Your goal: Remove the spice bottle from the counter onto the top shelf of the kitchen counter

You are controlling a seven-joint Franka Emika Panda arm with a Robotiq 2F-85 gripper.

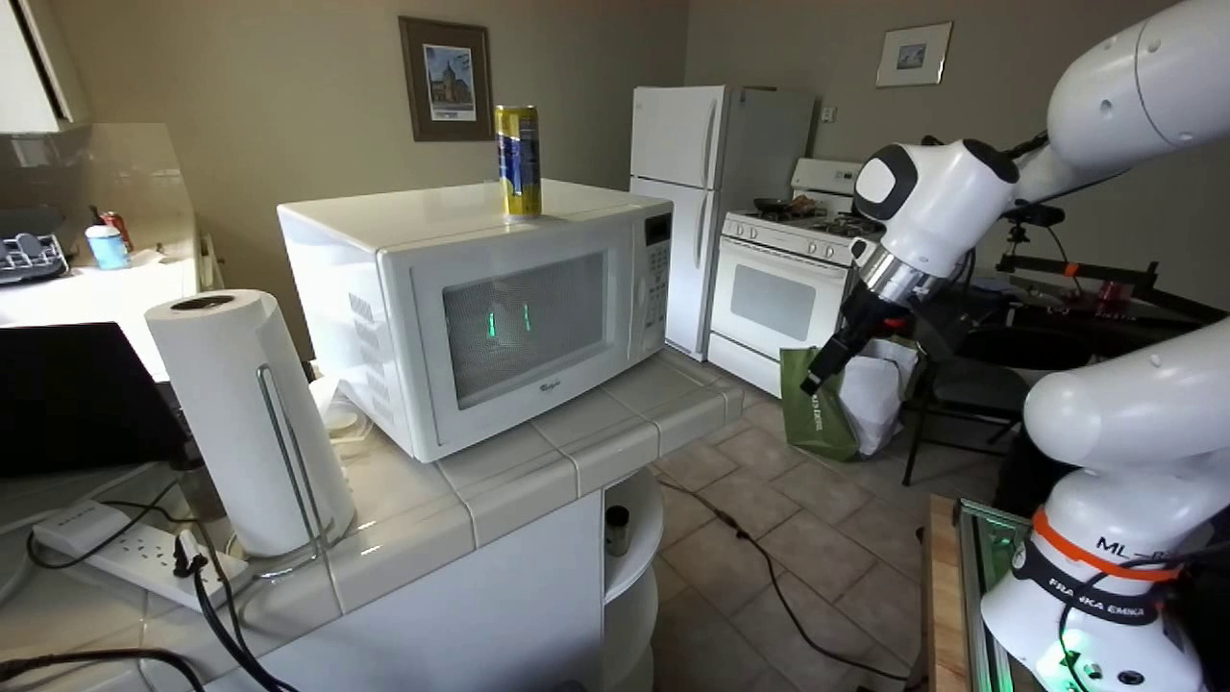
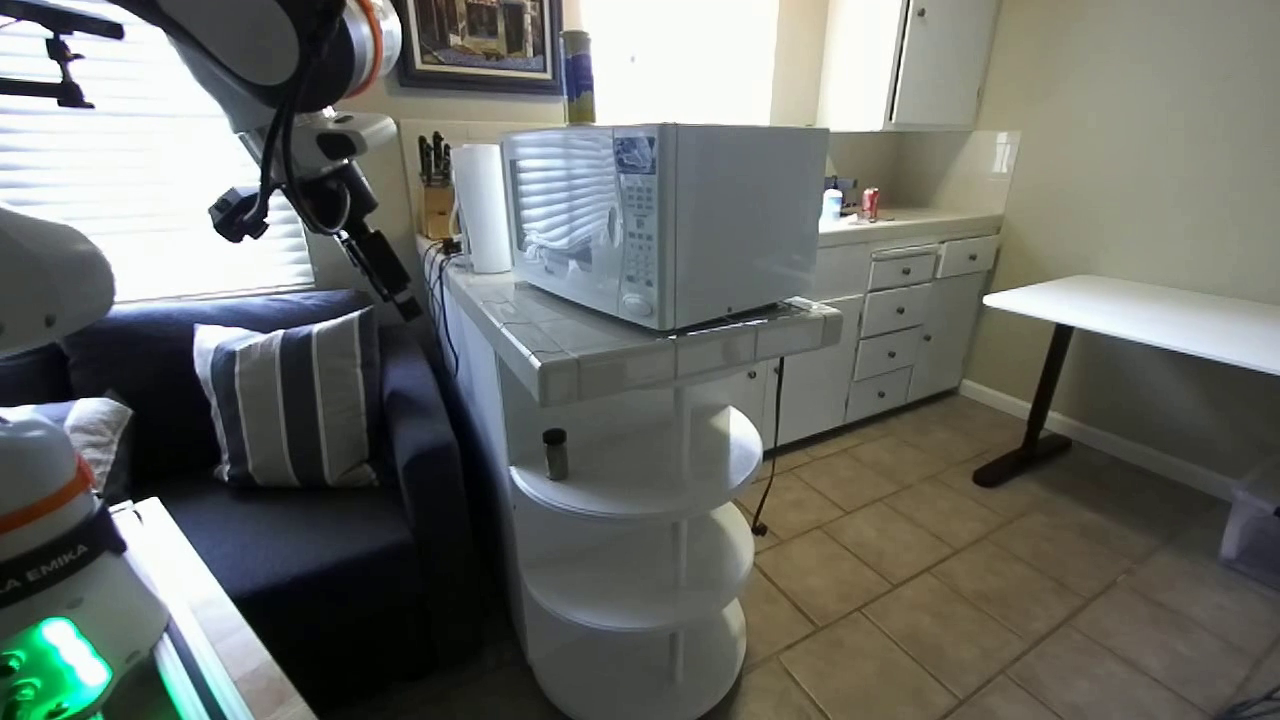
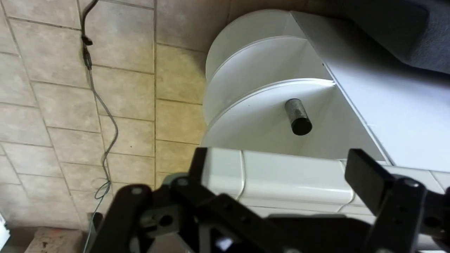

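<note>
Fingers [image 3: 367, 179] foremost in wrist view: spread wide apart, holding nothing. Spice bottle [image 3: 299, 117] stands upright on the top shelf [image 3: 255, 121], beneath the worktop [image 3: 295, 175], well apart from the fingers. Judged: placing step looks done, location matching the task. Next move likely calls for backing off, clear of the worktop edge.

- Found open air between the jaws and the worktop [image 2: 610, 374] in both exterior views.
- Found room around the spice bottle [image 3: 297, 114] and over the curved, open rim of the top shelf [image 2: 650, 485].
- Noted the worktop overhanging that shelf and a back wall [image 2: 625, 430] behind.
- Noted the microwave [image 1: 476, 322] blocking room above the worktop.
</note>
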